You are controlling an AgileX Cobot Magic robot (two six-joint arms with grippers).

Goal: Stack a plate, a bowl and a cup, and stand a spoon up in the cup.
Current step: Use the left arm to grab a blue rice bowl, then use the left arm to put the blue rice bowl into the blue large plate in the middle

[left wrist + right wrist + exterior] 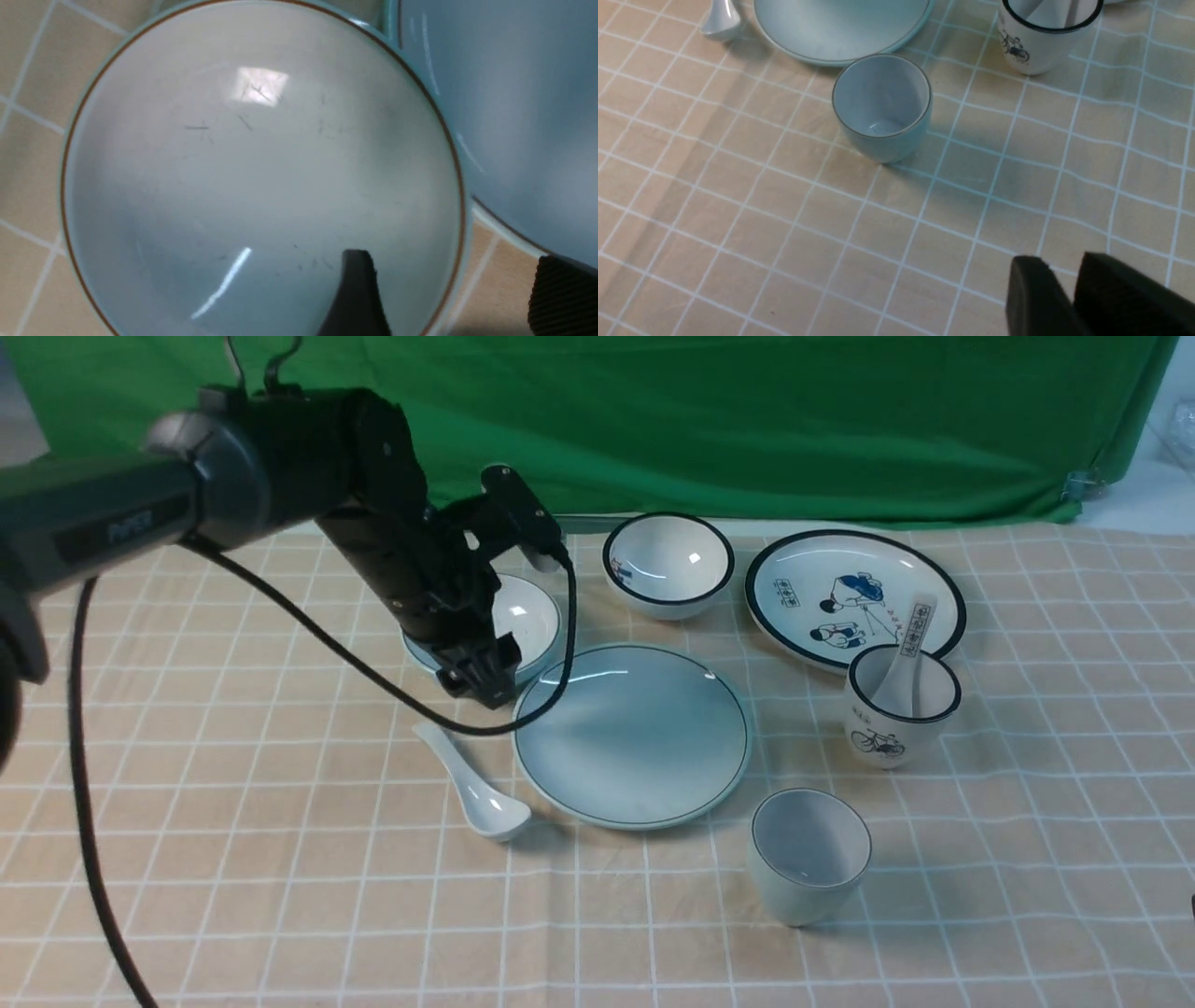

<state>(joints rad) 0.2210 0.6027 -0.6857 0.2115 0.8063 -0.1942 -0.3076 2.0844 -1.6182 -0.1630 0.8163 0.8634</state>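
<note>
over the bowl (261,163), the wrist view shows the left end effector (455,267) parted astride its rim.

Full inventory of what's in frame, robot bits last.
plate: 1, pale blue-green, table centre
bowl: 1, pale blue-green, behind-left of plate
cup: 1, pale blue-green, near-right of plate
spoon: 1, white, left of plate
black-rimmed bowl: 1, white, far centre
cartoon plate: 1, white, far right
bicycle cup: 1, white, before cartoon plate
lettered spoon: 1, white, in bicycle cup
tablecloth: 1, peach check, under all
backdrop: 1, green, rear
left pincer: 1, black, open astride bowl rim
right pincer: 1, black, part open, over near cloth
</note>
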